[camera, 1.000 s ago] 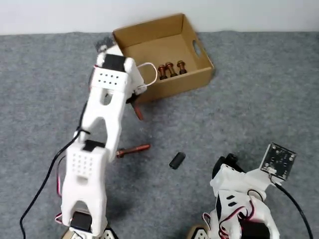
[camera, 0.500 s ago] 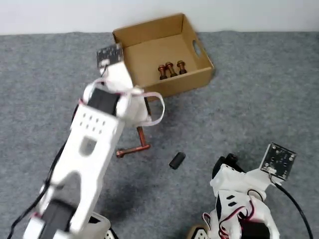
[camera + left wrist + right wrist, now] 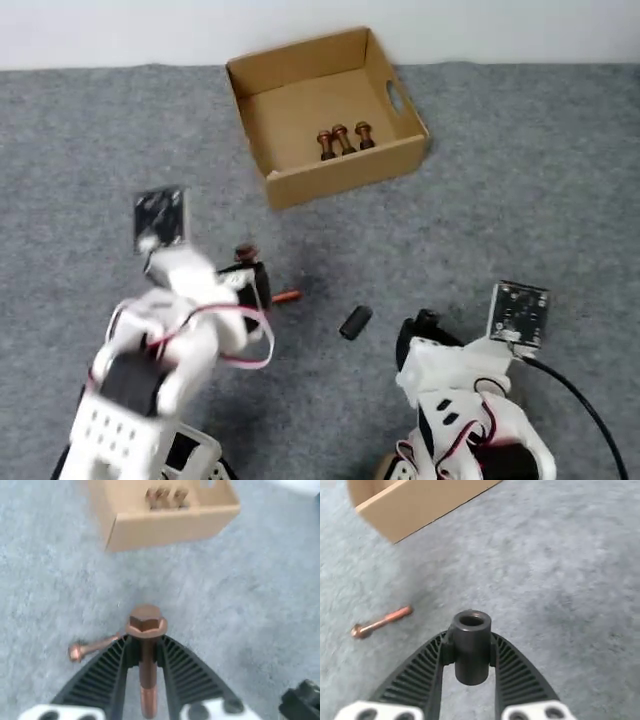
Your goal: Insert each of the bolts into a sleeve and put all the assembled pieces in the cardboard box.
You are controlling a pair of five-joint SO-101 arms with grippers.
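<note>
Copper-coloured held bolt (image 3: 146,625): clamped between the fingers of the left gripper (image 3: 146,642). Its hex head stands clear past the fingertips and its shank runs back between them. From the high view this gripper (image 3: 250,282) sits over the left half of the desk (image 3: 520,200), toward the near edge.

Loose bolt (image 3: 92,647): lies flat on the grey desk cover, just beside the left fingers and partly hidden by them from above (image 3: 287,296).

Held sleeve (image 3: 471,630): black, gripped by the closed fingers of the right gripper (image 3: 470,642), open bore facing the wrist camera. The right arm sits at the near edge, right half of the desk.

Loose sleeve (image 3: 355,322): black, lying on the desk around its middle, between the two arms. It is near the loose bolt's tip but not touching it.

Cardboard box (image 3: 300,75): open top, at the far edge of the desk, roughly centred, well apart from both grippers. There is a hand slot in its right wall.

Assembled pieces (image 3: 343,140): three, side by side in a row on the box floor, toward its near wall.
</note>
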